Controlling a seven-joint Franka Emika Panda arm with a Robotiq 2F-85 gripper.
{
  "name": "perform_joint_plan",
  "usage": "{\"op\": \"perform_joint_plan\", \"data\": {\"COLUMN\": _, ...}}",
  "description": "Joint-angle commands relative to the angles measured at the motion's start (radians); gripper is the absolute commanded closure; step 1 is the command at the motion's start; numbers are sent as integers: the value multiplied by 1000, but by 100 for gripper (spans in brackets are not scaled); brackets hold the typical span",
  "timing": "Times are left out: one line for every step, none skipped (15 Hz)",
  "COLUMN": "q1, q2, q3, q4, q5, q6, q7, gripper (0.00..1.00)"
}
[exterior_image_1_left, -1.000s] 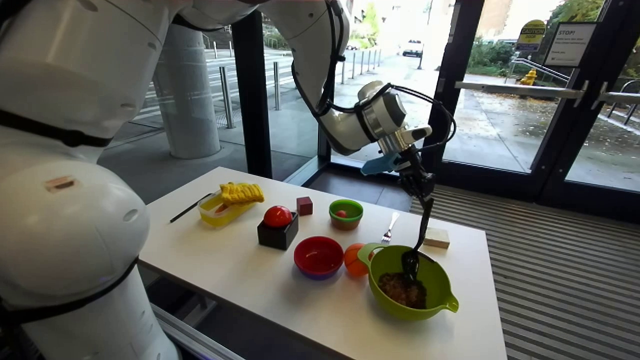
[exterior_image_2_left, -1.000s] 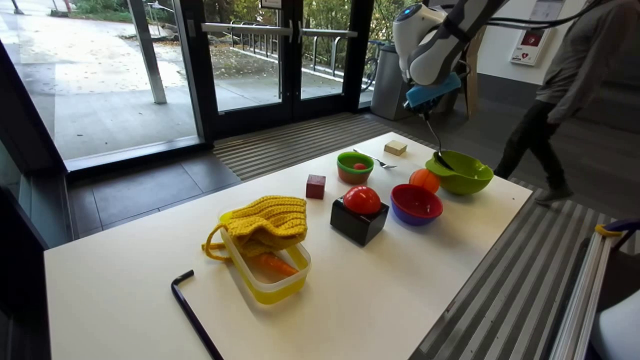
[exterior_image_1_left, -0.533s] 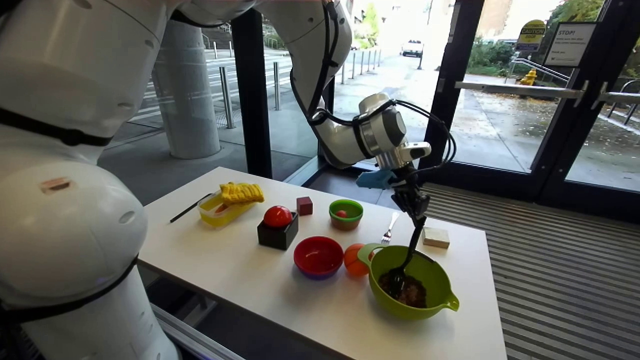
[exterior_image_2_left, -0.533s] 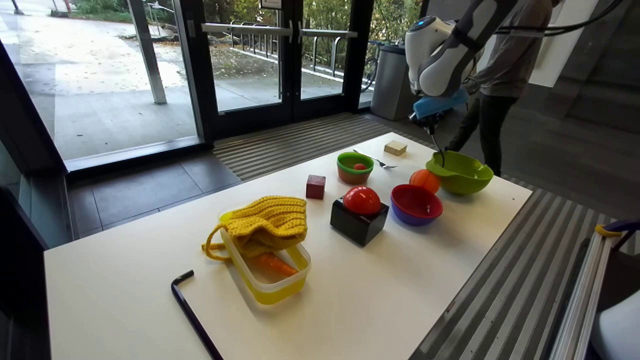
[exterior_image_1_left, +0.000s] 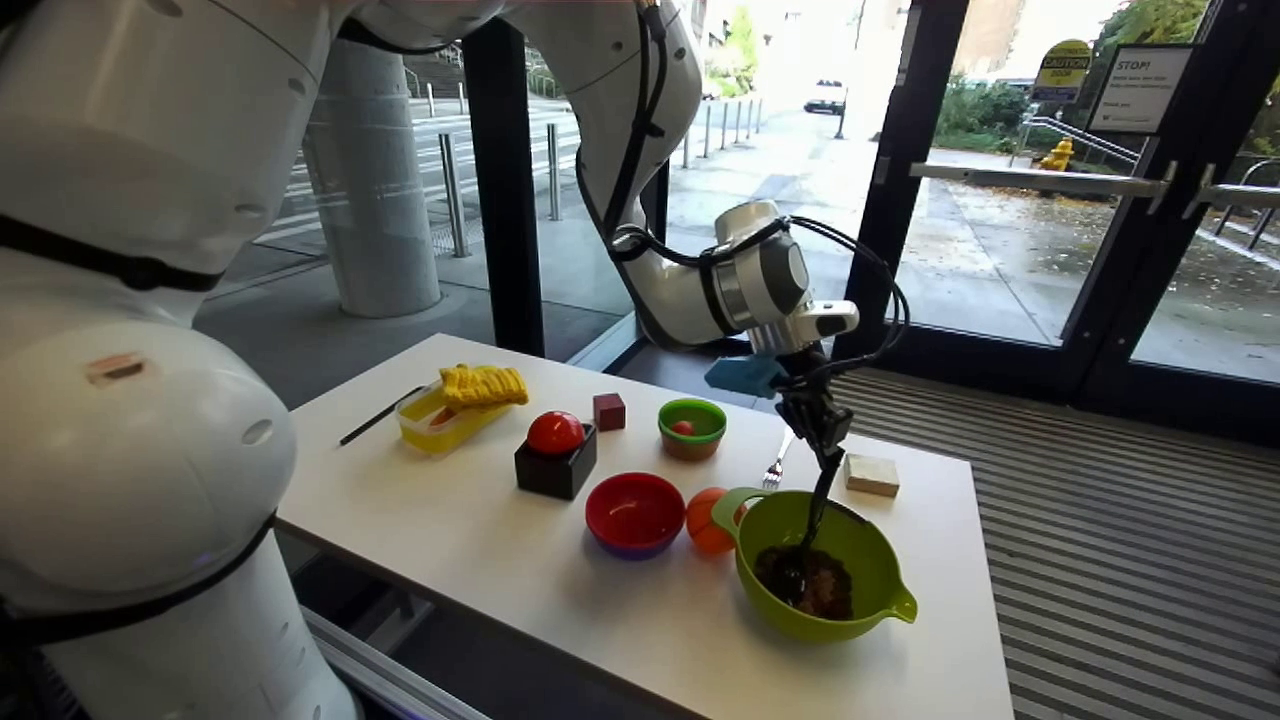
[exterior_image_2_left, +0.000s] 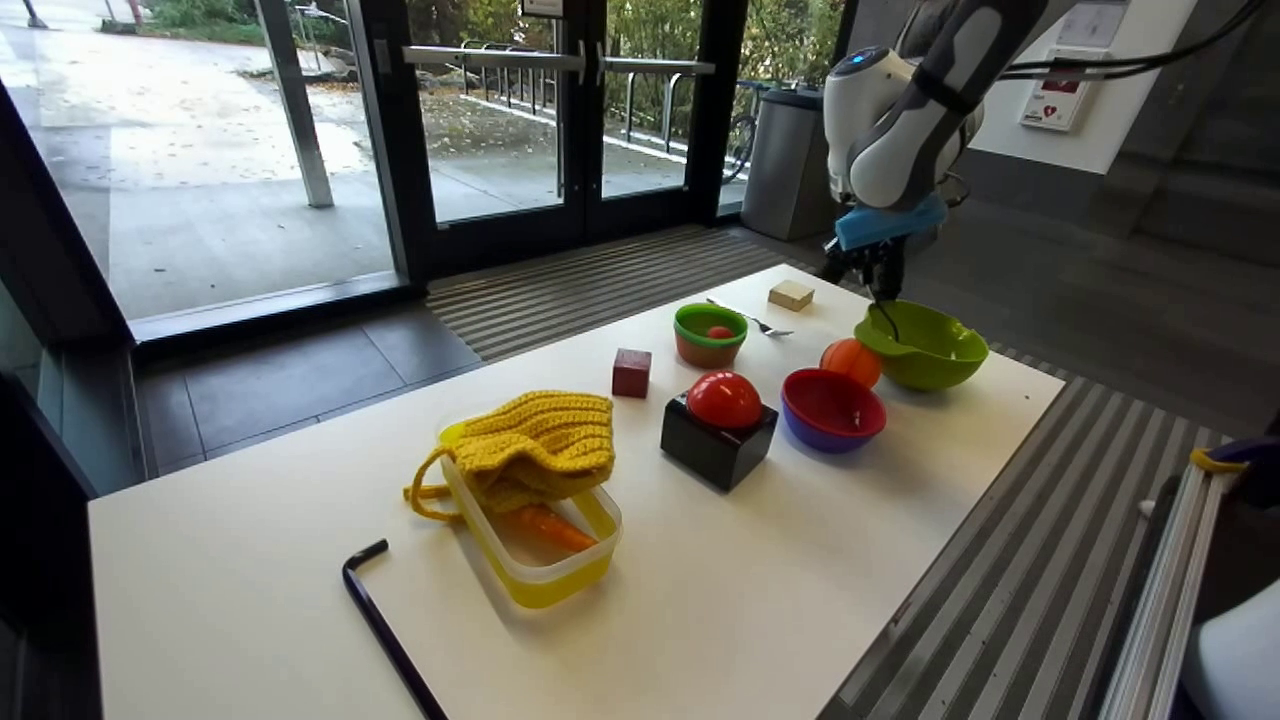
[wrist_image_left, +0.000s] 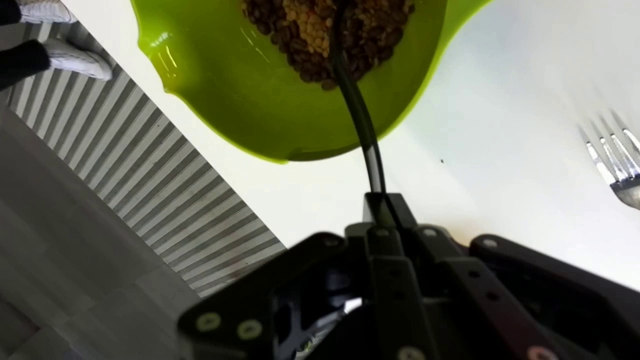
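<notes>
Black utensil (wrist_image_left: 359, 110) | clenched in jaws | lower end among beans (wrist_image_left: 304, 47) in green bowl (wrist_image_left: 240, 100)

The arm (exterior_image_1_left: 605, 90) arches down to a tilted wrist (exterior_image_1_left: 762, 280), fingers (wrist_image_left: 401, 212) pinched close together.

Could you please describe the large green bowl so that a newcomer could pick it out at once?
Above the white table, find the hand gripping a black utensil. The utensil's lower end dips into the large green bowl, right beside an orange ball. Unlike the red bowl and small green bowl nearby, it has a pouring spout and a handle.
</notes>
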Motion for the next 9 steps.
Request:
{"op": "perform_joint_plan", "data": {"q1": 48, "q2": -16, "q3": -73, "q4": -43, "q5": -23, "q6": 96, "q7": 34, "gripper": 99}}
{"op": "perform_joint_plan", "data": {"q1": 61, "q2": -9, "q3": -94, "q4": -42, "q5": -30, "q6": 118, "q7": 45, "gripper": 99}}
{"op": "perform_joint_plan", "data": {"q1": 74, "q2": -5, "q3": -113, "q4": -43, "q5": -34, "q6": 138, "q7": 54, "gripper": 99}}
{"op": "perform_joint_plan", "data": {"q1": 91, "q2": 1, "q3": -138, "q4": -45, "q5": -43, "q6": 163, "q7": 71, "gripper": 99}}
{"op": "perform_joint_plan", "data": {"q1": 106, "q2": 5, "q3": -159, "q4": -44, "q5": -47, "q6": 179, "q7": 82, "gripper": 99}}
{"op": "perform_joint_plan", "data": {"q1": 118, "q2": 10, "q3": -177, "q4": -45, "q5": -51, "q6": 195, "q7": 93, "gripper": 99}}
{"op": "perform_joint_plan", "data": {"q1": 129, "q2": 14, "q3": -193, "q4": -45, "q5": -53, "q6": 207, "q7": 102, "gripper": 99}}
{"op": "perform_joint_plan", "data": {"q1": 142, "q2": 19, "q3": -211, "q4": -45, "q5": -51, "q6": 217, "q7": 108, "gripper": 99}}
{"op": "perform_joint_plan", "data": {"q1": 151, "q2": 22, "q3": -223, "q4": -45, "q5": -45, "q6": 223, "q7": 109, "gripper": 99}}
